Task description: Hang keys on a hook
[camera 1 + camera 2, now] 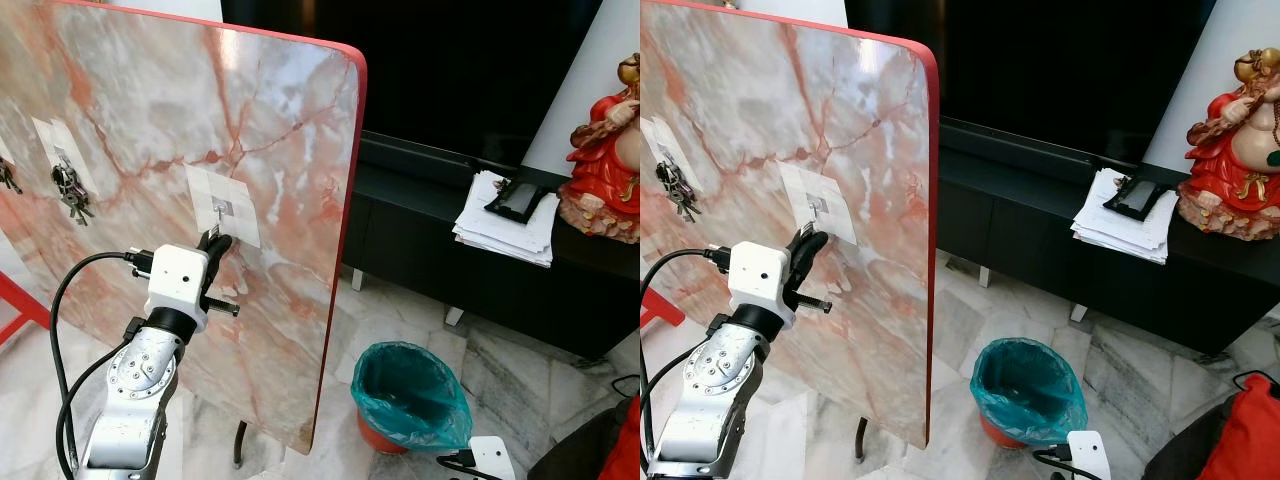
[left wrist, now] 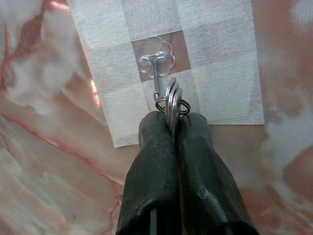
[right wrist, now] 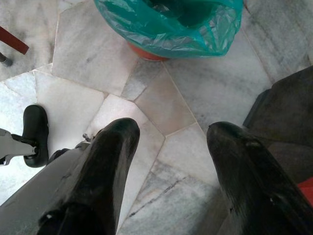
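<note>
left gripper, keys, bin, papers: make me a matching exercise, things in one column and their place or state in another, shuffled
Things:
1. left gripper
2. right gripper
3. bin
4. papers

Places or states:
A. on the dark cabinet
B. on the floor, lined with a green bag
C. shut on the keys at the hook
D. open, hanging low over the floor

Pairs: 1-C, 2-D, 3-B, 4-A
</note>
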Controlling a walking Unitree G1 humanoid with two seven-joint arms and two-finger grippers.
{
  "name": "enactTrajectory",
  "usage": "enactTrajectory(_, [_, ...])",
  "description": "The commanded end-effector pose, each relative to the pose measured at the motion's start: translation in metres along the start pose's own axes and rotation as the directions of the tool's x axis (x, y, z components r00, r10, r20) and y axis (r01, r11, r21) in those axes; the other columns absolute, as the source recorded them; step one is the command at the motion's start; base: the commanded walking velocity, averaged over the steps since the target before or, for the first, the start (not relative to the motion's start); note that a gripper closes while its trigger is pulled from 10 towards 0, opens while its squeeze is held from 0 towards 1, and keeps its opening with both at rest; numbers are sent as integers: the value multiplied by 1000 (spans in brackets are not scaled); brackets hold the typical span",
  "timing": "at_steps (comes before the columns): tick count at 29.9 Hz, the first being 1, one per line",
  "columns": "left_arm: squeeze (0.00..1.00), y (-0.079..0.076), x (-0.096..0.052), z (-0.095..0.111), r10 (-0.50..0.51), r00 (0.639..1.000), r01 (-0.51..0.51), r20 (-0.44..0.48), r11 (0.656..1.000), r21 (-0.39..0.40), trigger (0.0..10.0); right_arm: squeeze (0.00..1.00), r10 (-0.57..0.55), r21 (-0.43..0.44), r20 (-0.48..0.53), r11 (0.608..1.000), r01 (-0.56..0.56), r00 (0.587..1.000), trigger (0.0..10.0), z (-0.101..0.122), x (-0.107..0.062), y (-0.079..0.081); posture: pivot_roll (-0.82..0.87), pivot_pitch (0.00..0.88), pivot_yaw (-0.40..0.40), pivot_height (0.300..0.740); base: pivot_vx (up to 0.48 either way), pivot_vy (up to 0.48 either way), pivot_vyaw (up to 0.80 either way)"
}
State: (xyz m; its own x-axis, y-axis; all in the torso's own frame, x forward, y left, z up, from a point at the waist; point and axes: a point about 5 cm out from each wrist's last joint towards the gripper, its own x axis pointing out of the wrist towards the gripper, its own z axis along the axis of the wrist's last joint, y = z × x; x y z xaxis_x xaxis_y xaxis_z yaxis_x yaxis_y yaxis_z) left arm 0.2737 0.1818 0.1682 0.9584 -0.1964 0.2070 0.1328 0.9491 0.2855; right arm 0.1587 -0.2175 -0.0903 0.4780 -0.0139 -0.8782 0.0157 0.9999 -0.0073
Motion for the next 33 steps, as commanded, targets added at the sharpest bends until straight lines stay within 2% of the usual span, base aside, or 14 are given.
enactTrajectory(1, [0,-2,3,8,-20,999,19,25,1000,1,10000,0,-7,-14,1,1000,7,1000,10000,1,-1,-4,30,0,-102,740,0,0,0])
enactTrajectory(18, [0,-2,5,14,-26,998,26,48,1000,1,10000,0,-6,-13,1,1000,6,1000,10000,1,-1,-4,30,0,-102,740,0,0,0])
enactTrajectory(21, [0,-2,-1,8,-41,999,41,-2,998,42,10000,0,-7,-12,1,1000,7,1000,10000,1,-1,-3,29,0,-99,740,0,0,0])
enactTrajectory(26, [0,-6,-14,-3,-141,986,147,-89,986,75,10000,0,-8,-10,1,1000,8,1000,10000,1,-1,-3,31,0,-96,740,0,0,0])
enactTrajectory(27, [0,-9,-24,-10,-217,963,228,-158,972,60,10000,0,-8,-8,1,1000,8,1000,10000,1,-1,-3,38,0,-94,740,0,0,0])
enactTrajectory(28, [0,-9,-24,-10,-217,963,228,-158,972,60,10000,0,-8,-8,1,1000,8,1000,10000,1,-1,-3,38,0,-94,740,0,0,0])
enactTrajectory(29, [0,-15,-44,-27,-348,887,372,-303,928,26,10000,0,-9,-5,1,1000,10,1000,10000,0,-1,-4,47,0,-92,740,0,0,0])
enactTrajectory(30, [0,-18,-53,-34,-395,843,428,-366,904,9,10000,0,-10,-4,1,1000,10,1000,10000,0,-1,-4,47,0,-92,740,0,0,0])
enactTrajectory(32, [0,-23,-80,-57,-470,713,545,-520,839,-11,10000,0,-11,-1,1,1000,11,1000,10000,0,-1,-3,52,0,-91,740,0,0,0])
enactTrajectory(33, [0,-25,-90,-66,-489,659,584,-571,811,-20,10000,0,-11,0,1,1000,11,1000,10000,0,-1,-3,51,0,-91,740,0,0,0])
